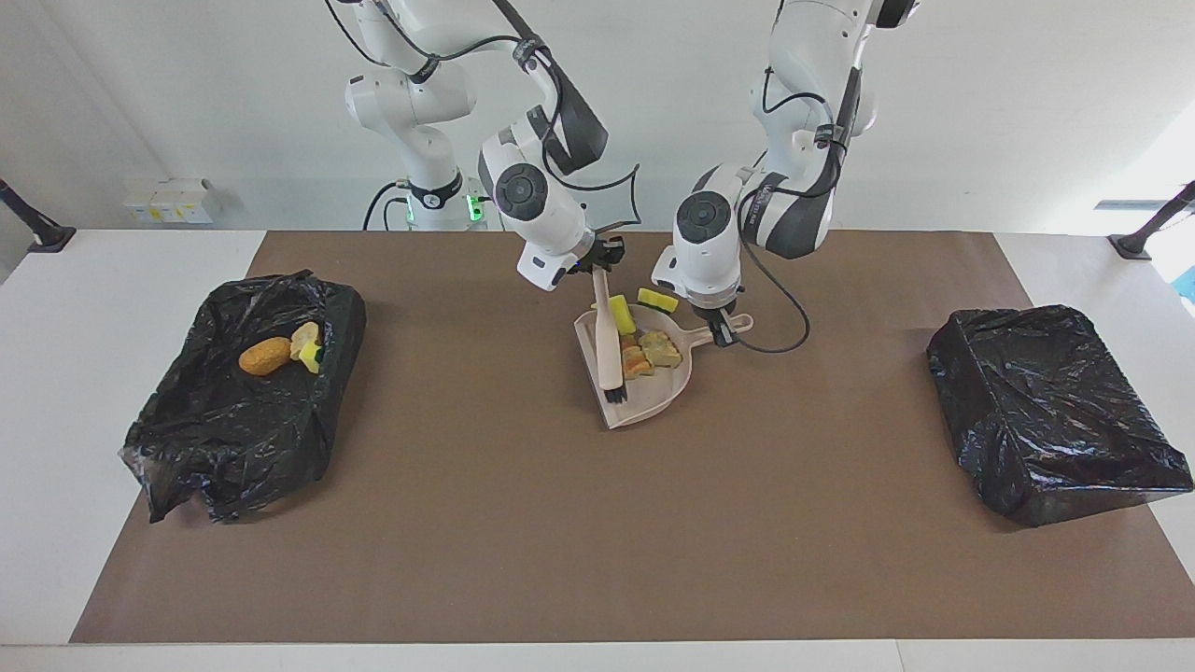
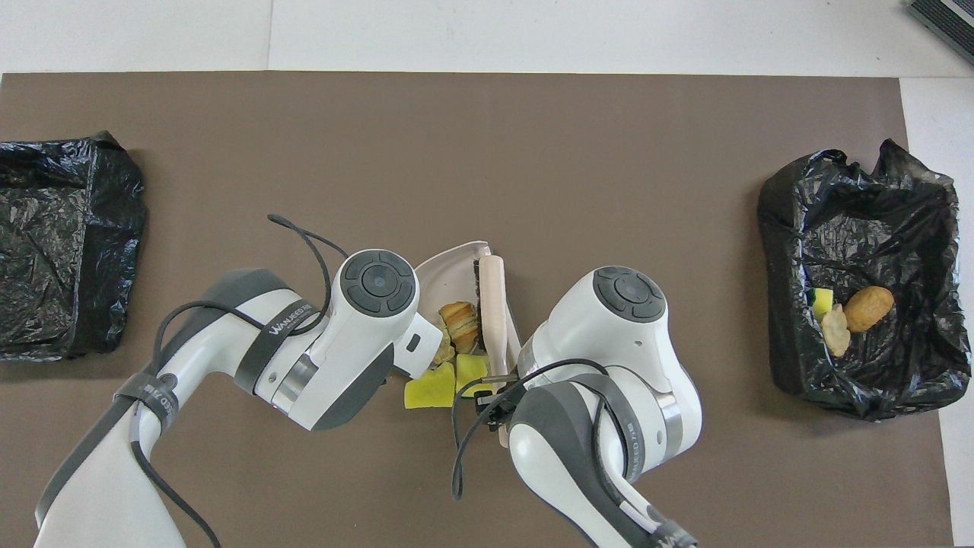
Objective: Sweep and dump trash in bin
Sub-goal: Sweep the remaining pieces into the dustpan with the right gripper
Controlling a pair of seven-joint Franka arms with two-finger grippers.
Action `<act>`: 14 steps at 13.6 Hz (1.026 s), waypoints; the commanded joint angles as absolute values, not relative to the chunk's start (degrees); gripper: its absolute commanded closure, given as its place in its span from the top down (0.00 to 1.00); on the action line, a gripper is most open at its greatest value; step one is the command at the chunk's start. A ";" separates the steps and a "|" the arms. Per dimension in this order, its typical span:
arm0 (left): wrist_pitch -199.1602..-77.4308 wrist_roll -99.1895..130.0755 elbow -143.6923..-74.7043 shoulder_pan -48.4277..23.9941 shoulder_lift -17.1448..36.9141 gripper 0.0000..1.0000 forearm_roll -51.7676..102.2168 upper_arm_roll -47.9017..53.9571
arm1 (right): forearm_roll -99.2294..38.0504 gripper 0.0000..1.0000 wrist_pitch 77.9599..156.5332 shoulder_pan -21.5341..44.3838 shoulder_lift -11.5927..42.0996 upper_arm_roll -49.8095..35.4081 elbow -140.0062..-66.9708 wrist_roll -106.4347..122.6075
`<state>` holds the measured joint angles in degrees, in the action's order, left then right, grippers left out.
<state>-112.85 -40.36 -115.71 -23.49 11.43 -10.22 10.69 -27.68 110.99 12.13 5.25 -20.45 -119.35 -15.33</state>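
Observation:
My left gripper (image 1: 724, 333) is shut on the handle of the beige dustpan (image 1: 646, 403), which sits mid-table. My right gripper (image 1: 602, 272) is shut on the beige brush (image 1: 609, 350), whose bristled end rests inside the pan. Trash lies in the pan beside the brush: an orange-striped wedge (image 1: 637, 365), a beige lump (image 1: 662, 349) and a yellow sponge chunk (image 1: 622, 315). Another yellow chunk (image 1: 657, 301) sits at the pan's rim nearest the robots; whether it is inside I cannot tell. From overhead the wedge (image 2: 459, 321), brush (image 2: 491, 304) and yellow chunks (image 2: 428, 390) show between both wrists.
A black-bagged bin (image 1: 233, 420) at the right arm's end holds a brown oval lump (image 1: 264, 356), a pale lump and a yellow piece. A second black-bagged bin (image 1: 1055, 411) stands at the left arm's end. A brown mat (image 1: 597, 541) covers the table.

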 commanded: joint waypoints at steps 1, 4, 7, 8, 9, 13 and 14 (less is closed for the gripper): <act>-113.21 -44.56 -114.96 -23.20 12.92 0.00 -9.84 10.72 | -24.37 0.00 111.01 11.16 4.22 -20.48 -120.41 -15.73; -109.53 -44.56 -114.09 -22.59 12.31 0.00 -9.84 10.37 | -21.11 0.00 108.21 11.25 4.22 -20.39 -119.62 -16.61; -104.16 -46.39 -112.59 -20.74 9.86 0.00 -10.37 10.37 | -16.27 0.00 99.95 10.99 2.47 -20.04 -115.94 -21.95; -103.02 -46.93 -112.67 -20.05 8.80 0.00 -10.46 10.20 | -15.74 0.00 98.02 10.38 1.24 -20.04 -115.41 -23.54; -101.44 -46.93 -112.76 -19.43 8.09 0.00 -11.85 10.11 | -15.73 0.00 96.43 10.28 -0.07 -20.04 -115.40 -24.69; -100.81 -47.72 -117.23 -15.48 0.20 0.00 -14.06 10.11 | -17.83 0.00 98.07 13.43 -5.52 -20.83 -121.79 -35.22; -101.33 -49.03 -120.03 -14.42 -2.78 0.00 -14.41 10.11 | -21.06 0.00 100.26 14.32 -7.63 -20.83 -124.51 -36.38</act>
<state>-101.04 -46.80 -114.01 -16.49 4.64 -13.53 9.86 -17.78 96.36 12.97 -2.74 -20.42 -118.37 -33.05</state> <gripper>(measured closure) 0.692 0.731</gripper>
